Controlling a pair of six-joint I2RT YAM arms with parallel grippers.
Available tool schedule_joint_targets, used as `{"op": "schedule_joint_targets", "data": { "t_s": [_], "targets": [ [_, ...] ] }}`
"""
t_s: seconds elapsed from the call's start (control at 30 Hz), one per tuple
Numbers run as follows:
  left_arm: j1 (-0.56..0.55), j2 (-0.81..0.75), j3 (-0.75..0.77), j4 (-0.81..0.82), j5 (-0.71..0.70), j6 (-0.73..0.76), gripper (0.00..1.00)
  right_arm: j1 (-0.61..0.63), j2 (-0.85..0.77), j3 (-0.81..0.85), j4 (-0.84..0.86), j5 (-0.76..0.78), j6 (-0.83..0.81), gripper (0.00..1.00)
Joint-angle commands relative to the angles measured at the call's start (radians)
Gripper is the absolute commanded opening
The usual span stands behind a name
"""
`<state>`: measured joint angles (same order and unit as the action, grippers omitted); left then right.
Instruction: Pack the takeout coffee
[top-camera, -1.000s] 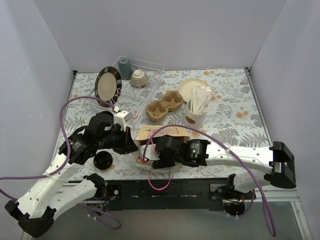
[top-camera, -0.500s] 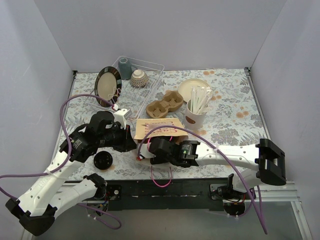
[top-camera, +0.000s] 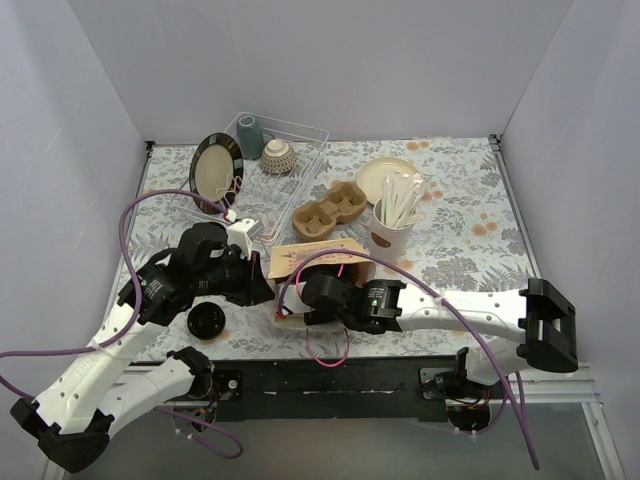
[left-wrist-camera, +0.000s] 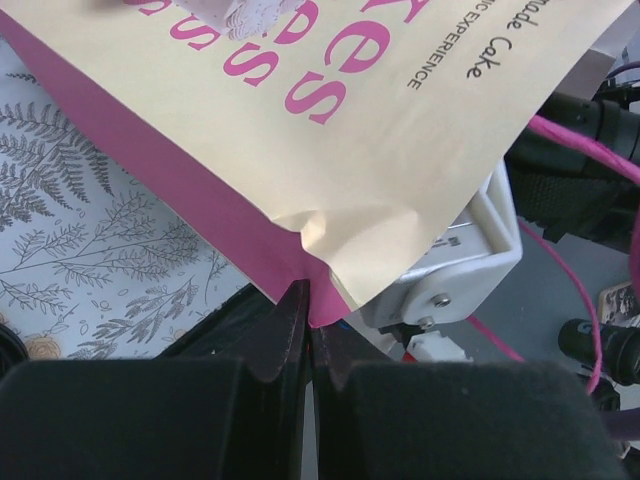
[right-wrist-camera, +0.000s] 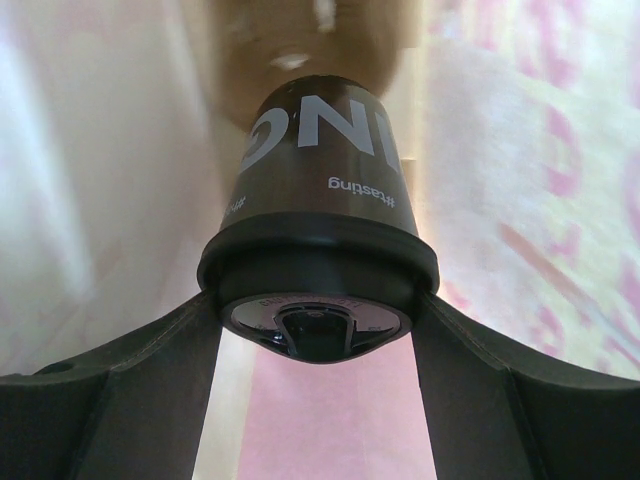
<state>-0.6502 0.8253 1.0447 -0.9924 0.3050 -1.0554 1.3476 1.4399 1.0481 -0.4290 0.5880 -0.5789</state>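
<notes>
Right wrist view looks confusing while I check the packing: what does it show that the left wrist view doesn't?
Only the right wrist: a cup with a black lid, gripped at the lid by the right jaws. Only the left wrist: the left jaws shut on the edge of a bag, plus the fern-print tablecloth. Both: that pink-lettered paper bag.

Lab robot cell indicated: plain panel walls (top-camera: 330, 70) enclosing floral-clothed table (top-camera: 470, 200); purple cables (top-camera: 123, 245) seen at 8 o'clock; crockery rack (top-camera: 318, 133) staged at 11 o'clock.
</notes>
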Motion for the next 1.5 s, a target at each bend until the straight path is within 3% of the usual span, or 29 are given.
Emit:
{"op": "schedule_joint_targets", "data": {
  "t_s": [0.0,0.57,0.8,1.27,1.37,1.47],
  "targets": [
    [-0.003,-0.025,0.034,-0.031,0.060,0.000,0.00,-0.010,-0.078,0.049,-0.048,0.013,-0.024,0.43],
    [-0.003,-0.029,0.018,0.003,0.060,0.005,0.00,-0.024,-0.065,0.188,-0.252,-0.080,-0.026,0.44],
    [-0.003,0.021,0.097,-0.031,0.034,0.009,0.00,-0.024,-0.013,0.484,-0.313,-0.241,0.040,0.44],
    [-0.003,0.124,0.279,-0.140,0.016,-0.103,0.00,-0.024,-0.091,0.740,-0.574,-0.363,0.289,0.42],
    [-0.003,0.117,0.265,-0.153,0.023,-0.103,0.00,-0.021,-0.116,0.783,-0.571,-0.379,0.364,0.42],
    [-0.003,0.100,0.244,-0.153,0.034,-0.106,0.00,-0.022,-0.180,0.781,-0.460,-0.298,0.451,0.42]
  ]
}}
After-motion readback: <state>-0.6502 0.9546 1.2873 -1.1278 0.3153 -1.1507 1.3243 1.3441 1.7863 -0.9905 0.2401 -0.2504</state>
